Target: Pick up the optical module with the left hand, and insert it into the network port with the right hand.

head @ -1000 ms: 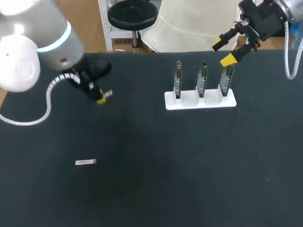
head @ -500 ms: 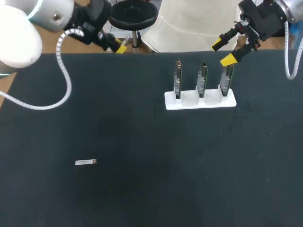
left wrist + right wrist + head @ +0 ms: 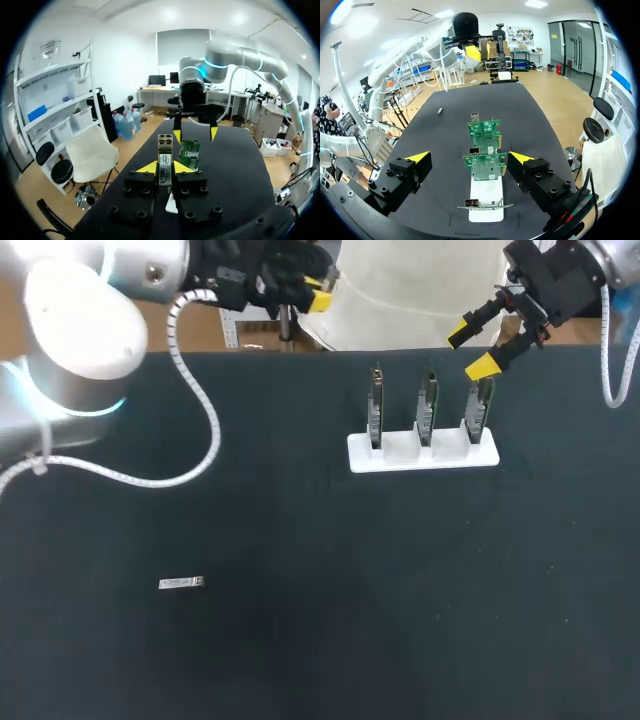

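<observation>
Left hand [image 3: 165,168]: clamped on the optical module's [image 3: 165,147] lower end, raised at the far edge of the table [image 3: 300,640]; right hand [image 3: 470,350] spread wide over the card rack [image 3: 422,452]; slippage or tilting at transfer is risked, whereby the port could be missed.

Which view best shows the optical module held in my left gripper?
The left wrist view. There the optical module stands upright between the yellow tips of the left gripper, with both tips touching it. The head view and the right wrist view show that gripper only from afar, and the module is only a small grey piece in the head view.
</observation>
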`<state>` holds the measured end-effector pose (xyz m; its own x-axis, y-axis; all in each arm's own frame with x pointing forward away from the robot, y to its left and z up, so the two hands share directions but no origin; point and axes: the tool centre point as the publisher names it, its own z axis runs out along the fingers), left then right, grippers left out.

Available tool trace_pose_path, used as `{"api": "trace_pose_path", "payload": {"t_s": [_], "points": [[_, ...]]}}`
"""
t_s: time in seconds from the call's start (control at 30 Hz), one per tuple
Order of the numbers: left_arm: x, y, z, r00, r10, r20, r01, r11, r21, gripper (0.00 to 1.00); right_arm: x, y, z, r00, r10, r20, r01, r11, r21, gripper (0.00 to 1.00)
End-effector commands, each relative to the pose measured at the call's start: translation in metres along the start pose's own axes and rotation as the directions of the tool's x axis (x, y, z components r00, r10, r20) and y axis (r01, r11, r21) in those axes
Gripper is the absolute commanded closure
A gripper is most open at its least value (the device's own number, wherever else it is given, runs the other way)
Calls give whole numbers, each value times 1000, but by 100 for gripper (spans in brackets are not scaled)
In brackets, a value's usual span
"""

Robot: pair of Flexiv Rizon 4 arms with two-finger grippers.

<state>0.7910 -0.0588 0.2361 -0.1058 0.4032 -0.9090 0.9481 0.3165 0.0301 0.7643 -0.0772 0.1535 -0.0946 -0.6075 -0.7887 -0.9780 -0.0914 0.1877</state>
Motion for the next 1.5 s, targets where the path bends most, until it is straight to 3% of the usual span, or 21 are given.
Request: {"api": "trace_pose_path", "payload": {"t_s": [0.03, 0.4, 0.73, 1.03, 1.27, 1.5], "points": [[-9, -2, 17, 960, 43, 275, -65, 995, 72, 100, 0, 0, 0, 1000, -1, 1, 1, 1000, 2, 0], [-30, -21, 53, 940, 39, 340, -97, 983, 154, 100, 0, 0, 0, 1000, -1, 1, 1, 1000, 2, 0], [-38, -39, 77, 936, 55, 346, -124, 976, 181, 100, 0, 0, 0, 1000, -1, 1, 1, 1000, 2, 0], [-32, -45, 93, 940, 77, 331, -138, 977, 163, 100, 0, 0, 0, 1000, -1, 1, 1, 1000, 2, 0], [-25, -45, 102, 939, 19, 344, -91, 977, 193, 100, 0, 0, 0, 1000, -1, 1, 1, 1000, 2, 0], [-26, -50, 114, 942, 20, 335, -101, 969, 224, 100, 0, 0, 0, 1000, -1, 1, 1, 1000, 2, 0]]}}
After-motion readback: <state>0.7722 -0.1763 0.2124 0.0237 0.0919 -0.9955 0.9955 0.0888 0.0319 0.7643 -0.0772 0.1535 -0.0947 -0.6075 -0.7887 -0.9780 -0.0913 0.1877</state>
